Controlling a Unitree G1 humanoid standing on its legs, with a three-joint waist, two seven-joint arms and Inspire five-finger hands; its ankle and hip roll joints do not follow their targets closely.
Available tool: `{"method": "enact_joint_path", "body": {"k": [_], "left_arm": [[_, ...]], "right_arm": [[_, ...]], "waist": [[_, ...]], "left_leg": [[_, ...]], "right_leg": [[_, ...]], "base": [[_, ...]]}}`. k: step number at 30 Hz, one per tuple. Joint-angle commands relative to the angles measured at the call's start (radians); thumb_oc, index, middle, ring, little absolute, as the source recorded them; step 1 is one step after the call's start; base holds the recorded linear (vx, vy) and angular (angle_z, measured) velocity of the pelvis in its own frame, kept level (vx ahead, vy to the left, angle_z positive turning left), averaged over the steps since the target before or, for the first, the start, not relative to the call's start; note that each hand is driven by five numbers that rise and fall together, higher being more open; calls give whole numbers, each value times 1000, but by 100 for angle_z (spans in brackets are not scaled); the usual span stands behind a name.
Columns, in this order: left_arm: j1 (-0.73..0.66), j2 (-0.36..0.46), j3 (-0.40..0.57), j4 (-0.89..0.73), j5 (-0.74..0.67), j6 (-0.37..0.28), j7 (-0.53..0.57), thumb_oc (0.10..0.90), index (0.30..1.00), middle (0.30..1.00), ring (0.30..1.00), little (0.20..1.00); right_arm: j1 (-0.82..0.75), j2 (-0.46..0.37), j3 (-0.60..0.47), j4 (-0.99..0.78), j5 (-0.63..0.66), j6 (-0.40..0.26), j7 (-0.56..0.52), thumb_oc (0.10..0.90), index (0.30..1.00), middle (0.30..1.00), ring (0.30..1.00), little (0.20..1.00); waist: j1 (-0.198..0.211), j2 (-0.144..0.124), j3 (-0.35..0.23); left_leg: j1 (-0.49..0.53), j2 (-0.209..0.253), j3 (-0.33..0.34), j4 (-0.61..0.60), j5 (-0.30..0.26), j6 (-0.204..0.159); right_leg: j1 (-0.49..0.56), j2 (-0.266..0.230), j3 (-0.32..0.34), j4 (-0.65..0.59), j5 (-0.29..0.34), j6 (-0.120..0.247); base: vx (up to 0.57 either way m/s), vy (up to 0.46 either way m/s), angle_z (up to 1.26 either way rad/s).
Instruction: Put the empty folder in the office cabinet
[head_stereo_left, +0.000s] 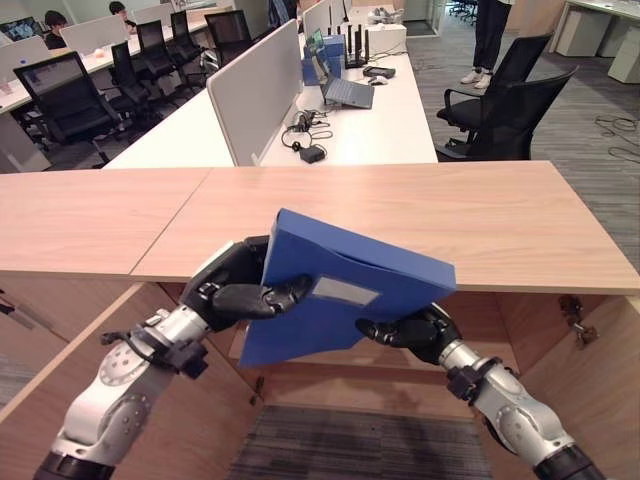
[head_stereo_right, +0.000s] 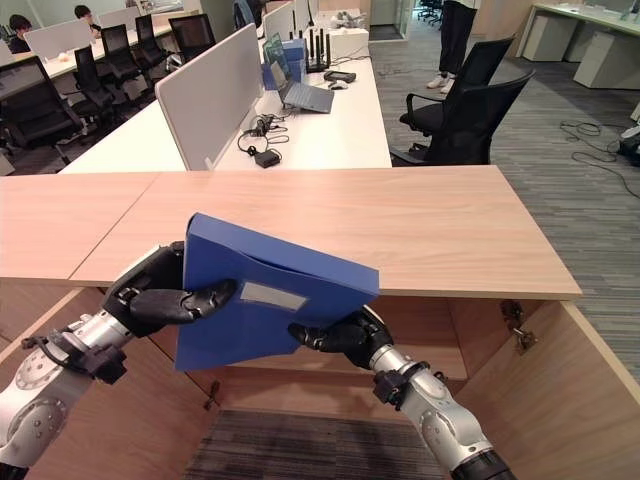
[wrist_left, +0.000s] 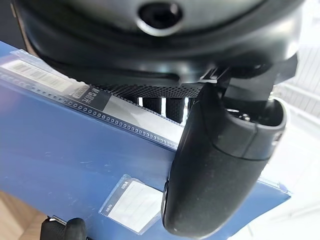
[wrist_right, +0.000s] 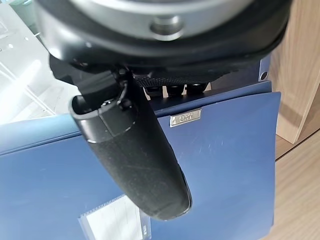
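You see: wood tabletop (head_stereo_left: 420, 215) | white desks (head_stereo_left: 375, 125) with dividers (head_stereo_left: 255, 90) | black chairs (head_stereo_left: 500, 100) | grey carpet (head_stereo_left: 590, 150)

Bright even office light (wrist backgrounds overexposed).

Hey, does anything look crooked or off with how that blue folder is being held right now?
The blue folder is tilted, its left side higher than its right, held in front of the open cabinet. The left robot hand grips it and the open right robot hand supports it from below. Nothing looks damaged.
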Motion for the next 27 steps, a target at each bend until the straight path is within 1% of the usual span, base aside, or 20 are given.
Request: {"method": "enact_joint_path", "body": {"k": [1, 3, 5, 8, 10, 11, 12, 13, 14, 15, 16, 27], "left_arm": [[-196, -93, -95, -115, -107, -109, -87, 400, 300, 300, 300, 300], [-228, -142, -121, -100, -95, -123, -64, 400, 300, 300, 300, 300], [-248, -163, -141, -90, -88, -128, -47, 400, 300, 300, 300, 300], [-244, -185, -144, -91, -81, -135, -40, 400, 300, 300, 300, 300], [-231, -236, -135, -80, -82, -148, -12, 400, 300, 300, 300, 300], [-227, -245, -134, -77, -84, -151, -7, 400, 300, 300, 300, 300], [-223, -257, -135, -74, -82, -153, 3, 400, 300, 300, 300, 300], [-223, -257, -135, -74, -82, -153, 3, 400, 300, 300, 300, 300], [-220, -262, -134, -74, -82, -153, 5, 400, 300, 300, 300, 300], [-218, -266, -133, -72, -80, -154, 6, 400, 300, 300, 300, 300], [-215, -274, -132, -66, -79, -156, 14, 400, 300, 300, 300, 300], [-191, -314, -106, -47, -80, -170, 41, 400, 300, 300, 300, 300]], "right_arm": [[-310, 207, 153, -238, 117, -79, 200, 800, 900, 900, 900, 900], [-342, 258, 175, -235, 130, -84, 191, 800, 900, 900, 900, 900], [-355, 283, 198, -225, 136, -83, 183, 800, 900, 900, 900, 900], [-363, 295, 211, -229, 147, -83, 183, 800, 900, 900, 900, 900], [-371, 322, 204, -237, 167, -97, 168, 800, 900, 900, 900, 900], [-372, 326, 203, -236, 172, -98, 165, 800, 900, 900, 900, 900], [-372, 332, 198, -237, 181, -106, 157, 679, 719, 719, 719, 719], [-372, 332, 198, -237, 181, -106, 157, 612, 618, 618, 618, 618], [-371, 333, 197, -240, 184, -106, 157, 529, 493, 493, 493, 493], [-371, 335, 196, -241, 189, -104, 156, 482, 422, 422, 422, 422], [-374, 336, 196, -240, 197, -106, 155, 400, 300, 300, 300, 300], [-357, 341, 185, -249, 228, -108, 147, 400, 300, 300, 300, 300]], "waist": [[-26, -43, -22], [-24, -46, -24], [-23, -46, -24], [-22, -47, -25], [-20, -48, -27], [-19, -48, -27], [-19, -48, -27], [-19, -48, -27], [-19, -47, -27], [-19, -48, -27], [-19, -47, -26], [-18, -48, -26]], "left_leg": [[66, -21, -52, -1, -109, 7], [65, -22, -52, 0, -109, 8], [65, -21, -51, 1, -110, 8], [66, -20, -51, 2, -111, 7], [68, -20, -52, 2, -112, 7], [68, -20, -52, 2, -113, 7], [68, -20, -52, 2, -113, 7], [68, -20, -52, 2, -113, 7], [68, -20, -52, 2, -113, 7], [67, -20, -51, 2, -113, 7], [67, -19, -53, 2, -112, 6], [67, -19, -54, 1, -115, 5]], "right_leg": [[87, -10, 63, 8, -172, 35], [88, -10, 65, 8, -172, 32], [89, -9, 64, 8, -172, 30], [90, -9, 64, 8, -173, 28], [91, -9, 63, 8, -172, 27], [91, -8, 63, 8, -172, 26], [91, -8, 63, 8, -173, 26], [91, -8, 63, 8, -173, 26], [91, -8, 62, 8, -172, 25], [92, -8, 62, 8, -173, 25], [92, -8, 62, 8, -173, 25], [92, -7, 58, 8, -175, 24]], "base": [[0, 0, 0], [0, 0, 0], [0, 0, 0], [0, 0, 0], [0, 0, 0], [0, 0, 0], [0, 0, 0], [0, 0, 0], [0, 0, 0], [0, 0, 0], [0, 0, 0], [0, 0, 0]]}}
